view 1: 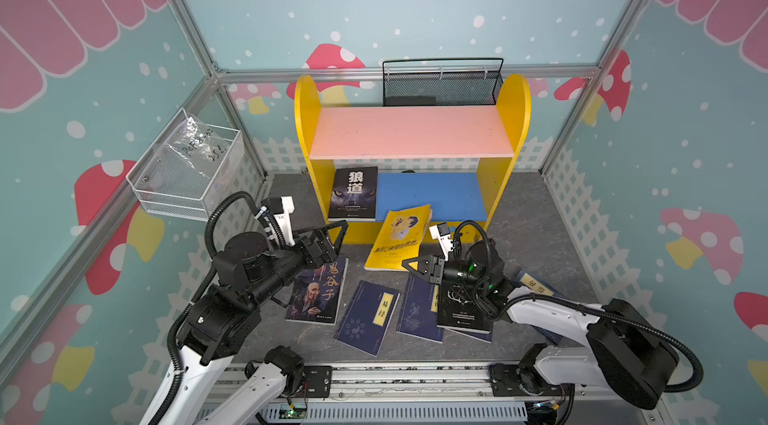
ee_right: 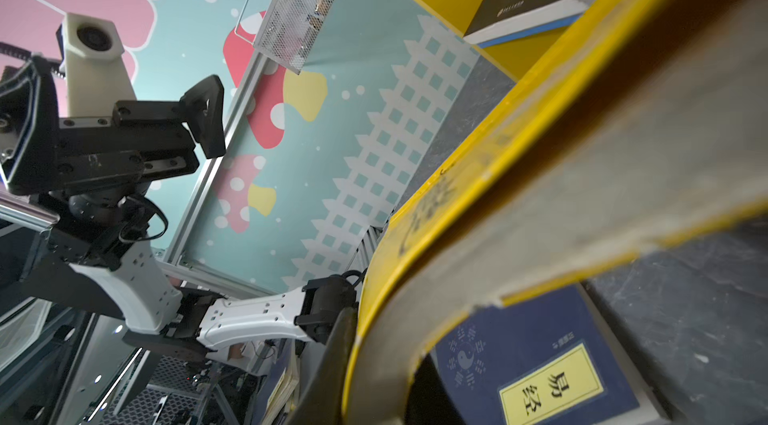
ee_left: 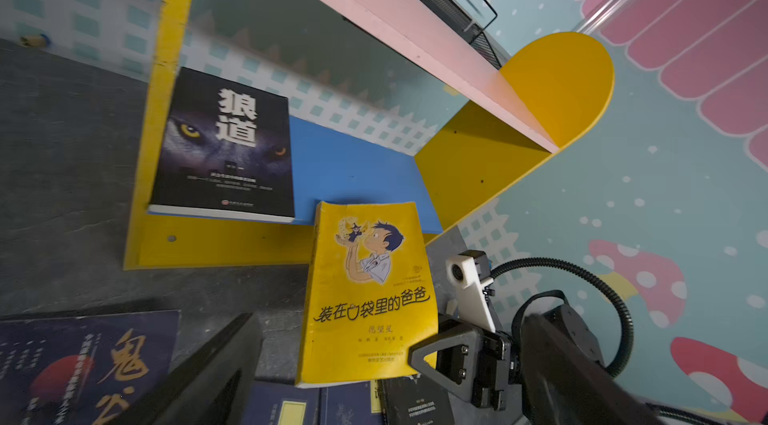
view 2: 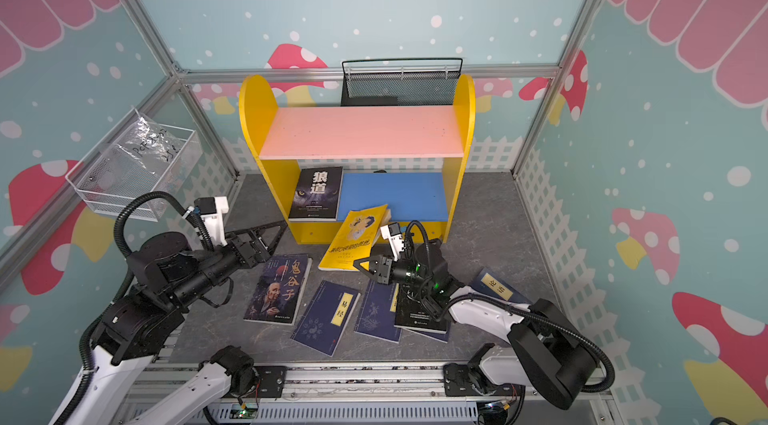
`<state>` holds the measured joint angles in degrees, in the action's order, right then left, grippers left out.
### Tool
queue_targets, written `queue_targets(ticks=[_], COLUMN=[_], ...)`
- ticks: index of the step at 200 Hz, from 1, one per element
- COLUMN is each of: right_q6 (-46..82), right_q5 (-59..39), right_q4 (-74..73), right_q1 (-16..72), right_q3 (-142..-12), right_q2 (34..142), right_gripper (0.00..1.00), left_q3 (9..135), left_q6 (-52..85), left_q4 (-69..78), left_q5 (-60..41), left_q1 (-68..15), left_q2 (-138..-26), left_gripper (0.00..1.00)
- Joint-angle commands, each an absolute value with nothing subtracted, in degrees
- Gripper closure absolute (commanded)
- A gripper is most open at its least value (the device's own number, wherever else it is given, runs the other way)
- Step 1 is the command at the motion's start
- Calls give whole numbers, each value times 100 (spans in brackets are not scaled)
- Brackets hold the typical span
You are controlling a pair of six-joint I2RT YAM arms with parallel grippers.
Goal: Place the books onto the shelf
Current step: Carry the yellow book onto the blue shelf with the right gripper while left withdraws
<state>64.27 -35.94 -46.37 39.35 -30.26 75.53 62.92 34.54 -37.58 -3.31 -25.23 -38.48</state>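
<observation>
The right gripper (view 1: 405, 265) is clamped on the lower corner of the yellow book (view 1: 399, 238). In the right wrist view the soft paperback bows in a curve between the black jaws. The left gripper (view 1: 334, 244) stands wide apart with nothing in it. Its fingers (ee_left: 208, 381) are open triangular frames of matte black plastic, hanging over the top edge of the dark book (view 1: 316, 294) with the red moon.

The yellow book is thin and worn at the edges, with a cartoon boy on its cover. It is tilted, its top edge resting on the front lip of the blue board (view 1: 432, 194).

The shelf (view 1: 411, 132) is built of flat painted boards — yellow sides rounded at the top, a matte pink upper board, and the blue one below. A glossy black book (view 1: 353, 194) with wolf eyes lies flat on the left end of the blue board, against the yellow side.

The other books lie flat on the grey, stone-patterned floor (view 1: 519, 227) in front of the shelf. Three are navy books (view 1: 368, 317) with yellow title labels, and a second black one (view 1: 461, 313) overlaps one of them.
</observation>
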Motion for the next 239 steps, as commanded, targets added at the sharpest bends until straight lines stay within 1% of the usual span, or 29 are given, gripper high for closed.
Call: queue_targets(ticks=[1,50,63,95,120,156,204,207,239], right_q6=[5909,5650,5565,5638,5739,5484,6111,6149,6361], right_q5=[-3554,-3603,-3584,-3696,-3879,-4199,-4803,-4819,-5033], right_q4=[-4827,-4612,-4377,-4378,-4653,-4914,-5508,-5543,-5461], right_q1=[3885,3833,3815,3763,3655,3474,3318,3307,3247], right_q3=[-3610,-4358,-4696,-5335,-5754,-6394,-7073,-7109,-7706], right_q2=[7720,7996,8250,8969,9492,10039,10834,11022,11572], right_gripper=[82,82,82,82,82,82,82,82,81], left_q3=[6193,5891,5858,5774,5718,5639,5502,5494,5361], left_q6=[3252,3249,3252,3250,3244,3173,3244,3239,3211], left_q4=[-4321,-4430,-4430,-4432,-4430,-4580,-4614,-4614,-4609], left_q5=[537,768,778,861,896,1042,1171,1155,997], left_q1=[-2504,-2496,-2497,-2501,-2499,-2498,-2499,-2504,-2496], left_q2=[-3653,-3329,-3290,-3121,-2978,-2890,-2808,-2804,-2839], left_gripper=[1,1,1,1,1,1,1,0,1])
